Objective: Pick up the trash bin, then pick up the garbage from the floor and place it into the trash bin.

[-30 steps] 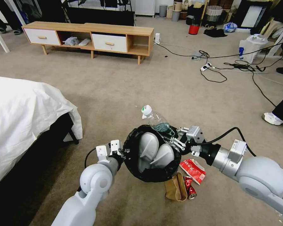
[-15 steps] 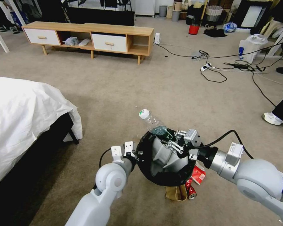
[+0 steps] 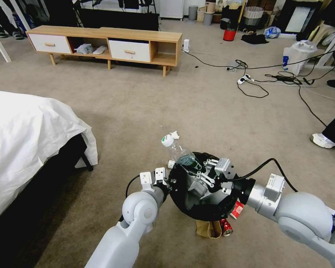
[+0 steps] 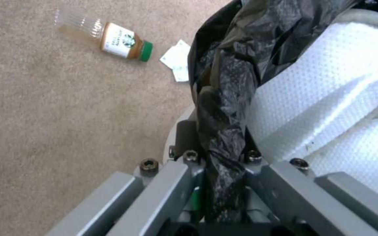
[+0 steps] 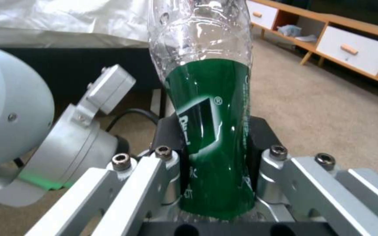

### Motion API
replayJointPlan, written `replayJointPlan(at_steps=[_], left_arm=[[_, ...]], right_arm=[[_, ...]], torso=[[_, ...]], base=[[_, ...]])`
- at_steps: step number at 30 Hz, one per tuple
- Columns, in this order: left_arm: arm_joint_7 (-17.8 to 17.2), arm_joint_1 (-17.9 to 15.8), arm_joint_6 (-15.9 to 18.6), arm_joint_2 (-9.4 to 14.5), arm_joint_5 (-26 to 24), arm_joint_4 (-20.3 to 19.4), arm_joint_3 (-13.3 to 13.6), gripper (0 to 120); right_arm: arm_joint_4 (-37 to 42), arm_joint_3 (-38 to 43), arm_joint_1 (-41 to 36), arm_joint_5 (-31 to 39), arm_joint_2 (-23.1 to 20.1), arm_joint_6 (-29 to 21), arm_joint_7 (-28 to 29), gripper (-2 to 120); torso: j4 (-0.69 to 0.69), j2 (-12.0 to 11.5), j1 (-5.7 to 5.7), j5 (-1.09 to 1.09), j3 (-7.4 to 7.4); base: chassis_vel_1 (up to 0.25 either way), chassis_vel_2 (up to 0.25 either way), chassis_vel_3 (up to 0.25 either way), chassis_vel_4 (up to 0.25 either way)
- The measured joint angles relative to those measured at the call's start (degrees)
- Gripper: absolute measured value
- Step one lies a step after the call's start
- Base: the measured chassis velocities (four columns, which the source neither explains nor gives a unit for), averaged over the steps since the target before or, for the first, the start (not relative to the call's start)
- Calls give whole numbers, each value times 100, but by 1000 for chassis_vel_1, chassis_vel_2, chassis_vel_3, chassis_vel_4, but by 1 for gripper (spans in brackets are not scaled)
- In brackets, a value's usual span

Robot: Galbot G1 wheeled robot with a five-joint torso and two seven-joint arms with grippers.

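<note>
The floor (image 3: pixel 156 108) carries a paper bag (image 3: pixel 207 229) and red can (image 3: pixel 225 227).

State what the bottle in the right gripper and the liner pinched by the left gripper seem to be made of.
Bottle: clear thin plastic, glossy, dented walls, green film label. Liner: thin black plastic film, crinkled, faintly shiny, folded over the bin rim.

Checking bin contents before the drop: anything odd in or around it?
Yes. The small white bin with black liner, gripped at its rim by the left gripper, holds white textured slipper-like items, not litter. The right gripper holds a clear green-labelled bottle above the rim, neck pointing outward.
</note>
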Motion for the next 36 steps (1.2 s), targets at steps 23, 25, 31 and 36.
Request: replayJointPlan(at_steps=[23, 25, 31, 36], left_arm=[[-190, 146, -23, 65, -426, -167, -489, 2], [-213, 174, -24, 68, -474, -184, -516, 2], [-271, 276, -23, 64, -594, -243, -631, 2], [-281, 299, -23, 70, -620, -265, -672, 2]], right_arm=[[-319, -268, -72, -417, 347, 105, -44, 20], [-348, -267, -74, -444, 374, 118, -44, 20], [-438, -276, -86, -545, 476, 151, -50, 20], [-478, -299, -97, -595, 514, 165, -51, 24]], torso=[[0, 0, 0, 0, 0], [0, 0, 0, -1, 0], [0, 0, 0, -1, 0], [0, 0, 0, -1, 0]], base=[[0, 0, 0, 0], [0, 0, 0, 0], [0, 0, 0, 0], [0, 0, 0, 0]])
